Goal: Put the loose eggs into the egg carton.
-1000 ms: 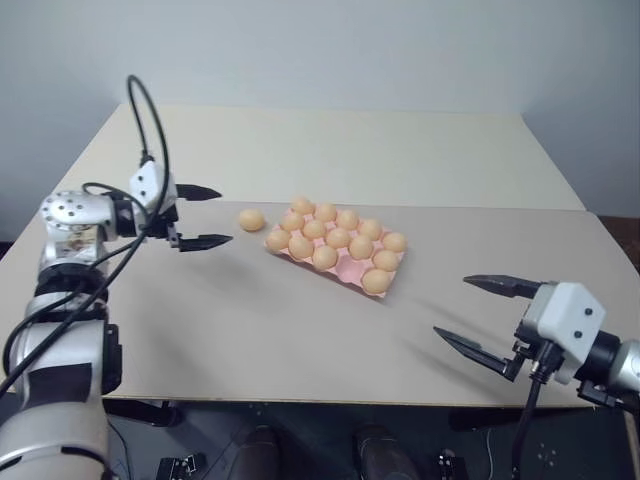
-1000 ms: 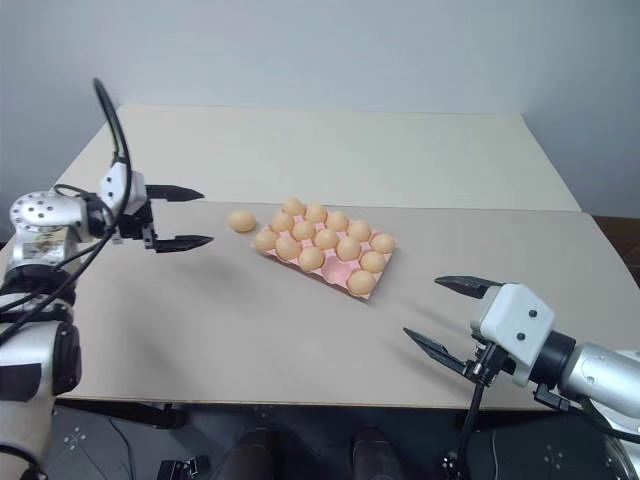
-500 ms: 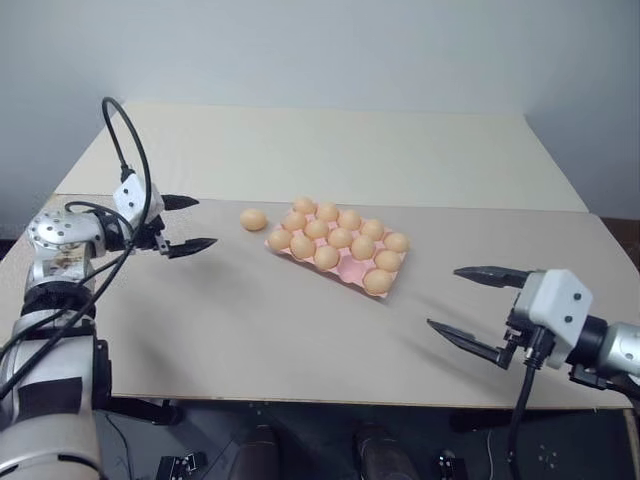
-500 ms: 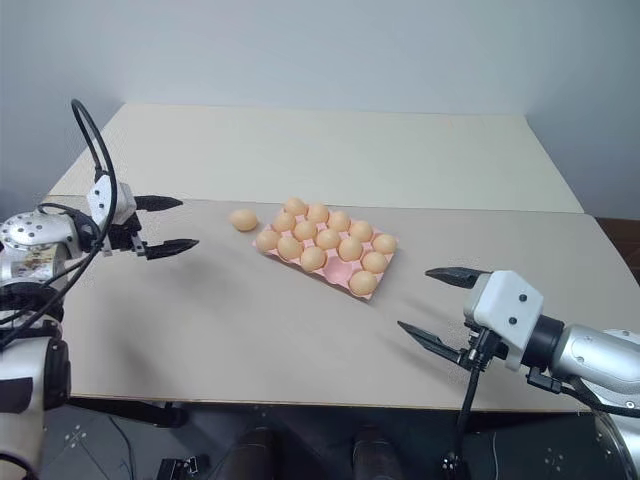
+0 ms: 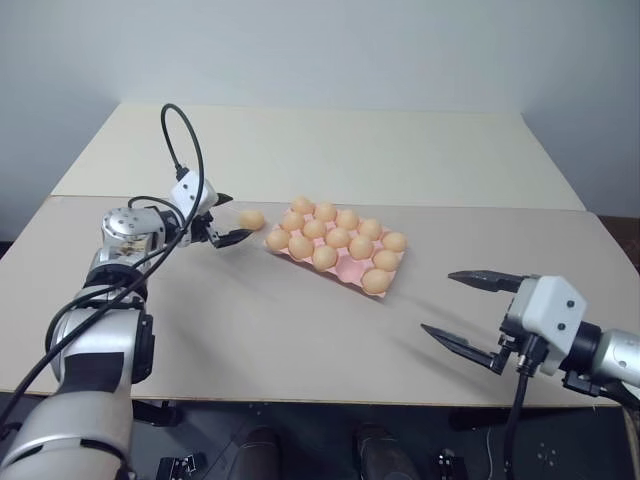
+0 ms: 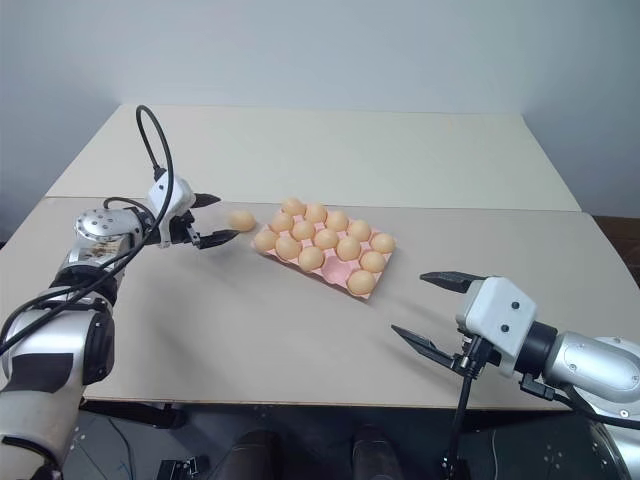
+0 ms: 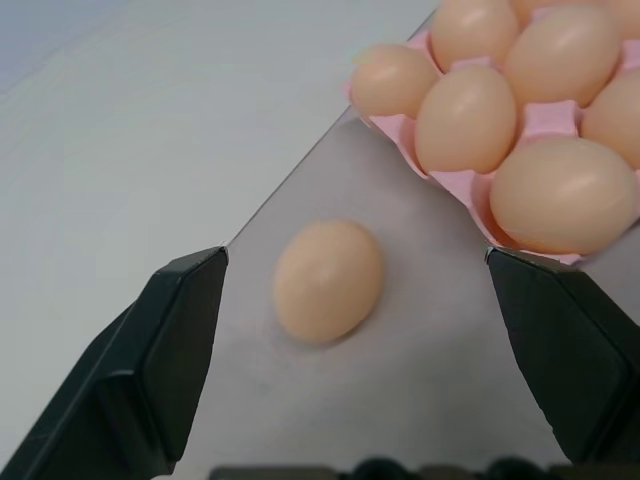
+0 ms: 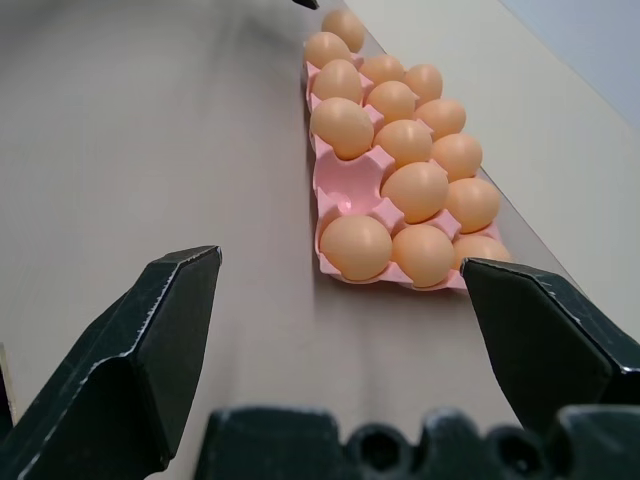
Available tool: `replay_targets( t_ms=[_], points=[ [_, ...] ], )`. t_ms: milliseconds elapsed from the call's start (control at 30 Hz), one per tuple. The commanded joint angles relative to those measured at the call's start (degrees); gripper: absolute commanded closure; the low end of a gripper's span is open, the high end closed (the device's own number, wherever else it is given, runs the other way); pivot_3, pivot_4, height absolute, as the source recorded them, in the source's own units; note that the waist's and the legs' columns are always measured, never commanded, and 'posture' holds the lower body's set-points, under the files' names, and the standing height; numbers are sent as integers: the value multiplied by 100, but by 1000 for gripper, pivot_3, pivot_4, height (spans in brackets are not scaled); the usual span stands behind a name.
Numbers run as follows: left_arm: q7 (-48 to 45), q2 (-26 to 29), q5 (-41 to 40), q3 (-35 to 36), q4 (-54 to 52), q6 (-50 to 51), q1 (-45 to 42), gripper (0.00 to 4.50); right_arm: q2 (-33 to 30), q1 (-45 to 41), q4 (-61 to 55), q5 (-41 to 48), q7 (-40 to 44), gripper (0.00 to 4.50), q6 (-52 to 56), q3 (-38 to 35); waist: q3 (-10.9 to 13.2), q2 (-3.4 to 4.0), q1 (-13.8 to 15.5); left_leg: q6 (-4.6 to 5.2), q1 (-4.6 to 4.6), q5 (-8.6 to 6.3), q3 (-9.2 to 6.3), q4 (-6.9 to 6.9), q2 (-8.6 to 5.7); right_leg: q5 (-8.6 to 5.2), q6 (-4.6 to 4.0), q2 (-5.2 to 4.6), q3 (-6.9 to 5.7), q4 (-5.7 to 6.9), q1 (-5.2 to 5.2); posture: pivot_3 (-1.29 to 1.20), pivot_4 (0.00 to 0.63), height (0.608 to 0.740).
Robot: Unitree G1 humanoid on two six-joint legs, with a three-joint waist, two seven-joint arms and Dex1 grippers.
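One loose egg point(image 5: 251, 219) lies on the bench point(image 5: 300, 330), just beside the far left corner of the egg carton point(image 5: 352, 268). It does not touch the carton. It lies on its side, because nothing holds it up there.

The pink carton sits in the middle of the bench, turned a bit slantwise. Almost all its cups hold eggs. The cups are round, so each egg sits snug and cannot roll away. One cup point(image 8: 343, 176) is bare, one in from the right end of the row nearest the robot. I think the loose egg should go there.

The left gripper point(image 5: 225, 218) is just beside the loose egg and points at it. Its jaws are wide open and hold nothing. They are open so the egg can fit between them. In the left wrist view the egg point(image 7: 328, 281) lies right between the two black fingers point(image 7: 150, 350), so the aim looks good.

The right gripper point(image 5: 468, 308) hangs over the near right part of the bench, well apart from the carton. Its jaws are open too and hold nothing. It seems to be waiting out of the way.

Eggs are smooth and break easily, so the squeeze must be soft.
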Motion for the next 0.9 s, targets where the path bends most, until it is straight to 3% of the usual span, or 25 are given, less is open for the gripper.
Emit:
replay_targets(
  t_ms=[33,700,800,900],
  points=[
    [575,-17,117,47,59,35,-144,19,44,68,-279,90,-116,0,27,-246,0,0,0,0,0,0,0,0,0,0,0,0,1,0,0,0,150,740],
    [1716,-784,392,165,278,712,-92,19,-54,136,-292,204,-130,0,190,-511,0,-1,28,0,-2,0,-1,0,-4,0,0,-2,0,0,0,0,150,740],
    [1786,-810,381,208,287,721,-82,622,-41,193,-318,205,-135,0,195,-551,0,-1,25,-1,-1,0,-1,0,-4,0,0,-2,0,0,0,0,150,740],
    [1854,-816,397,213,301,777,-68,1582,-43,240,-309,182,-145,0,197,-563,0,-1,24,-1,0,0,-1,0,-4,0,0,-2,0,0,0,0,150,740]
  ],
)
